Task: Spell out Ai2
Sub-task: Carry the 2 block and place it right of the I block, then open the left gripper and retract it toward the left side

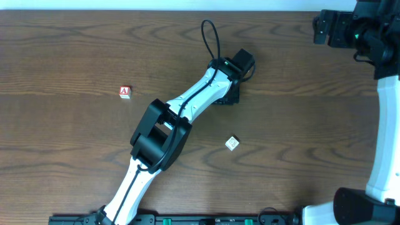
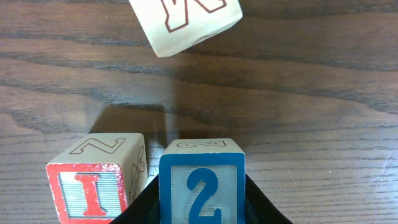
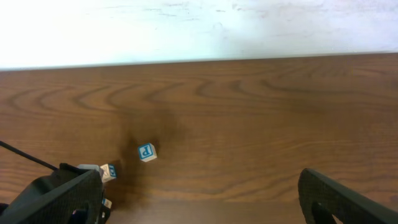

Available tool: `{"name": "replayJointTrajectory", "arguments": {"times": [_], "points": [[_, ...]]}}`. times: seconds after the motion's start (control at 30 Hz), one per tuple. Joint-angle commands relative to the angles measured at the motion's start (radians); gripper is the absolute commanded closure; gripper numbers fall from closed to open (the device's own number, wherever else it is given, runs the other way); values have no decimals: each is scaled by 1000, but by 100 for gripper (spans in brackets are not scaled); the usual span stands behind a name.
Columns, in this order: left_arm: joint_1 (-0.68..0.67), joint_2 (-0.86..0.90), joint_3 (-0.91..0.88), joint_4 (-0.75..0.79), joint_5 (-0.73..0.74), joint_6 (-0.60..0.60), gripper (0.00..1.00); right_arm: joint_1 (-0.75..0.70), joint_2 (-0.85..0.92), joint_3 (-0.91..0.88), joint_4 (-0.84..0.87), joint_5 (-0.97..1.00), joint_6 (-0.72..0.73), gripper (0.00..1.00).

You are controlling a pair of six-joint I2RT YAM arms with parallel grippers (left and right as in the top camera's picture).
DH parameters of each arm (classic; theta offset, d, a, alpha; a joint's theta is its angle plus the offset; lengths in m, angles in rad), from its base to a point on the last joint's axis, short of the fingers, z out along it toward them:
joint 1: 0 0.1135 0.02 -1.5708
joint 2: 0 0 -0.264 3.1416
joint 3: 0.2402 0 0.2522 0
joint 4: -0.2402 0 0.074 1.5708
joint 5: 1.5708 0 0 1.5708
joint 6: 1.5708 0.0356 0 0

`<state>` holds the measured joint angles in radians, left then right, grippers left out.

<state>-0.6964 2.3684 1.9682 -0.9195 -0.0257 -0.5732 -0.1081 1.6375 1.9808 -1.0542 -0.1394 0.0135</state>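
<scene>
My left gripper [image 1: 226, 95] is opening around a blue "2" block [image 2: 202, 186], low at the table's middle. A red "I" block [image 2: 93, 186] stands right beside it on its left, nearly touching. A pale block with a red-outlined letter [image 2: 186, 22] lies tilted just beyond them; I cannot read the letter. In the overhead view the arm hides the "2" and "I" blocks. A red "A" block [image 1: 125, 92] sits alone at the left. My right gripper [image 3: 202, 196] is open and empty, raised at the far right corner [image 1: 322, 28].
A small pale block [image 1: 232, 143] lies right of the left arm's forearm. The right wrist view shows a blue "P" block [image 3: 147, 152] and another blue-edged block [image 3: 109, 171] on the wood. The table's far edge meets a white wall [image 3: 199, 31].
</scene>
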Motion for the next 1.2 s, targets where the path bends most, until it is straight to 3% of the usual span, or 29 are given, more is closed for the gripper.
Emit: {"name": "replayJointTrajectory", "arguments": {"times": [0.0,0.03,0.37,0.77,0.97,1.17], "points": [[2,15,-5,-6,1,-11,68,-5,-20,1,0,-8,-15,1],[2,15,-5,-6,1,-11,64,-5,-20,1,0,-8,-15,1],[3,15,-5,-6,0,-11,60,-5,-20,1,-1,-8,-15,1],[48,10,27,69,-14,27,60,-5,-20,1,0,-8,-15,1],[81,10,158,140,-118,129,59,-5,-20,1,8,-46,-15,1],[92,4,401,86,-175,217,53,-5,-20,1,18,-53,-15,1]]}}
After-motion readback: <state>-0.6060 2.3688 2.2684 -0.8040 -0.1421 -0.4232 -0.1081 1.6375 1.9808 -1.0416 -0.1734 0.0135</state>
